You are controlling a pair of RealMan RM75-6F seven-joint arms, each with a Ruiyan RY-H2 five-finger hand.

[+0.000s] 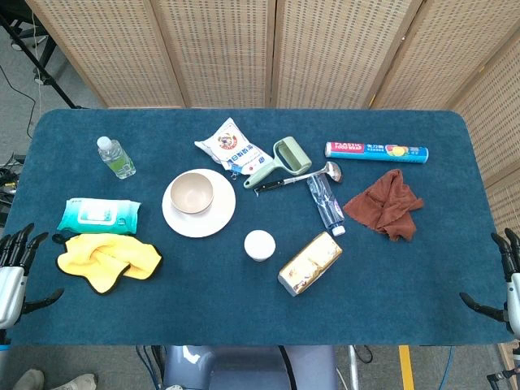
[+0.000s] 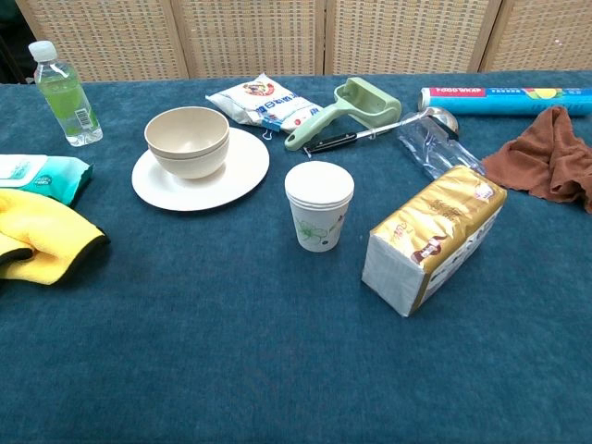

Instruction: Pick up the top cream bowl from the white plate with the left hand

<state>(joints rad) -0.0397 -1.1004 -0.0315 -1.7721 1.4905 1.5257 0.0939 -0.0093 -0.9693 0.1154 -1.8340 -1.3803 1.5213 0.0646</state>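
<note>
Cream bowls (image 1: 192, 192) (image 2: 188, 140) sit stacked on a white plate (image 1: 215, 220) (image 2: 233, 174) left of the table's centre. The top bowl is upright and empty. My left hand (image 1: 13, 270) hangs at the table's left front edge, fingers spread, holding nothing, well to the left of the plate. At the right front edge is my right hand (image 1: 505, 280), likewise spread and empty. Neither hand shows in the chest view.
Around the plate: a yellow cloth (image 1: 108, 259), a wet-wipes pack (image 1: 99, 215), a water bottle (image 1: 116, 157), a flour bag (image 1: 231, 146), a green roller (image 1: 280, 160), a ladle (image 1: 296, 178). Further right stand paper cups (image 2: 319, 205), a gold tissue pack (image 2: 435, 236), a brown cloth (image 1: 386, 204) and a cling-film box (image 1: 378, 151).
</note>
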